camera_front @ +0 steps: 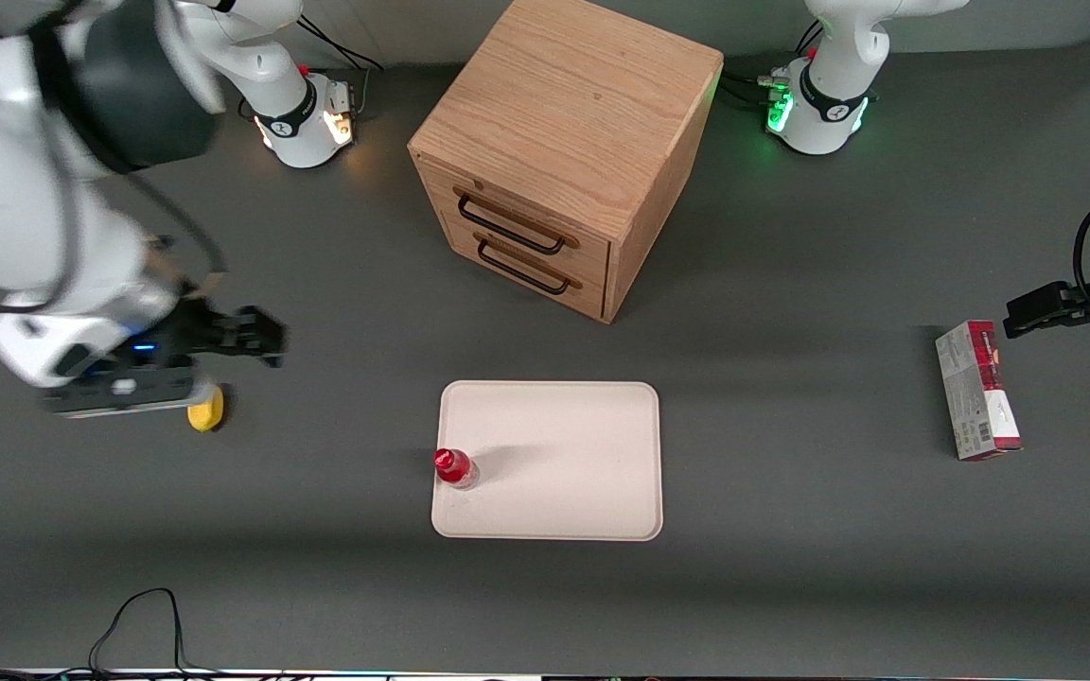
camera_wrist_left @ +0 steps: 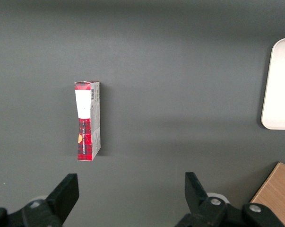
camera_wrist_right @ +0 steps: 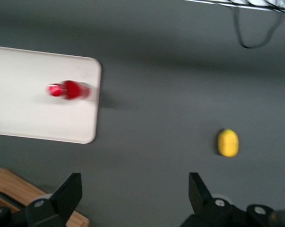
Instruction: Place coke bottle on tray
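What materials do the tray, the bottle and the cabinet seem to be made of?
Tray: matte cream, probably plastic or pulp; no gloss.
Bottle: likely plastic, red with a clear base.
Cabinet: wood, visible grain, dark metal-looking handles.
The hand is open, above the table toward the working arm's end.

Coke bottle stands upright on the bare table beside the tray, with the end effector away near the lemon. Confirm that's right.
Not quite. The coke bottle stands upright on the tray itself, close to the rim at the working arm's end, not on the bare table. The front view shows this. The rest holds: the end effector is away near the lemon, open and holding nothing.
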You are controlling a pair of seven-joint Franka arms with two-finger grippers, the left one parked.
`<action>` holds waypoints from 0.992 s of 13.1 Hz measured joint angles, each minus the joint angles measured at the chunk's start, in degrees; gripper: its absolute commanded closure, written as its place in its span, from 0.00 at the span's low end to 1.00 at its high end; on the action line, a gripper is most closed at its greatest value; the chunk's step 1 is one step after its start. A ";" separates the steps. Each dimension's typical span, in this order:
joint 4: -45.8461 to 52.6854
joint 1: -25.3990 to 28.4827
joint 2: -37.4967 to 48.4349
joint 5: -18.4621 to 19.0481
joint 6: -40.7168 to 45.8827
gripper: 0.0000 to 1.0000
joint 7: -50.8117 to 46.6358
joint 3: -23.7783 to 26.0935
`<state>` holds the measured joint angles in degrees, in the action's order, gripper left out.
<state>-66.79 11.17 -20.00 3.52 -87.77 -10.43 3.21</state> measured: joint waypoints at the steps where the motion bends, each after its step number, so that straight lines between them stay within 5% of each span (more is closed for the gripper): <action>1: -2.46 -2.22 1.97 -0.28 -0.41 0.00 1.96 -0.39; 6: -15.28 -9.47 11.23 -1.32 -4.83 0.00 9.28 -1.15; 13: -20.30 -10.50 13.53 -2.32 -6.96 0.00 13.80 -4.63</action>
<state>-87.09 0.67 -6.47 1.20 -94.73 3.37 -1.42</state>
